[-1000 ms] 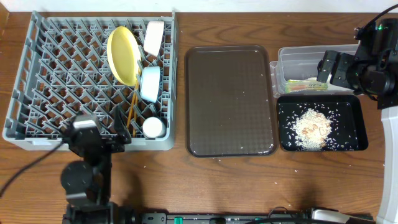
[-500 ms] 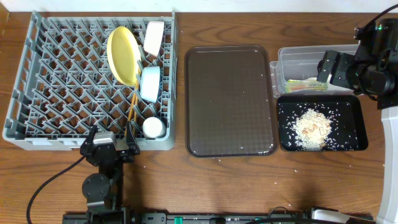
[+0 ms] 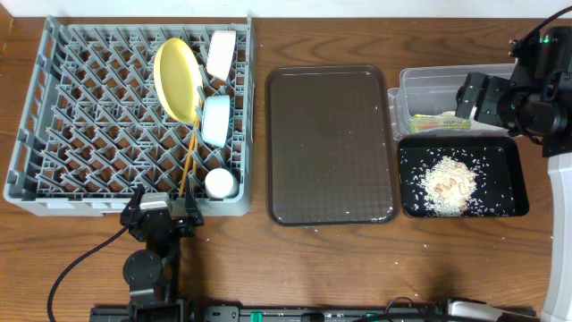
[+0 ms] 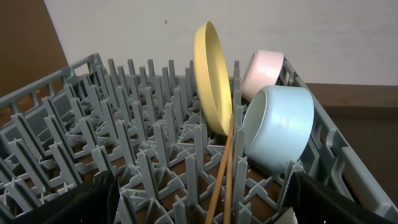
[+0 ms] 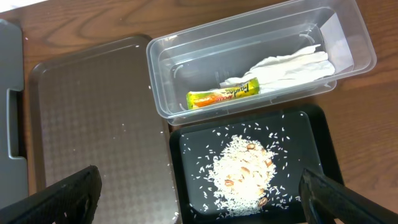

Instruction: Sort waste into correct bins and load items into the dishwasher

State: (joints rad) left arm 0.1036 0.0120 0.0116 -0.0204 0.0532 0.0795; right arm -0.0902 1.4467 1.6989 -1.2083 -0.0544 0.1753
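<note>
Tabletop: brown wood. It carries a grey rack on the left, a brown tray in the middle, and a clear tub with a black tray on the right.
Plate: stands on edge between the rack's pegs. It is probably stiff and smooth, so the rim is the place to grip it.
Bowls: the blue bowl lies on its side just beside the plate, and the pink bowl is behind it. Both are hard and rounded, so a wall pinch at the lip looks safest.
Cup: small and mouth-down near the rack's front edge. It looks light and could tip easily.
Chopsticks: thin and stiff, leaning among the pegs by the plate. They would likely roll, so pinch both together mid-length.
Wrapper: in the tub. It looks slick and crinkly, with almost no weight.
Napkin: crumpled and soft, beside the wrapper in the tub. Any fold will serve as a grip.
Rice: a loose heap in the black tray, with stray grains around it. It cannot be pinched and is better tipped or swept.
Left tool: fingers apart and holding nothing. It sits just off the rack's front edge, near the cup and the chopsticks' lower ends.
Right tool: fingers spread wide and empty. It is above the tub, with the black tray just beside it.
Progress: sorting and loading look finished.
</note>
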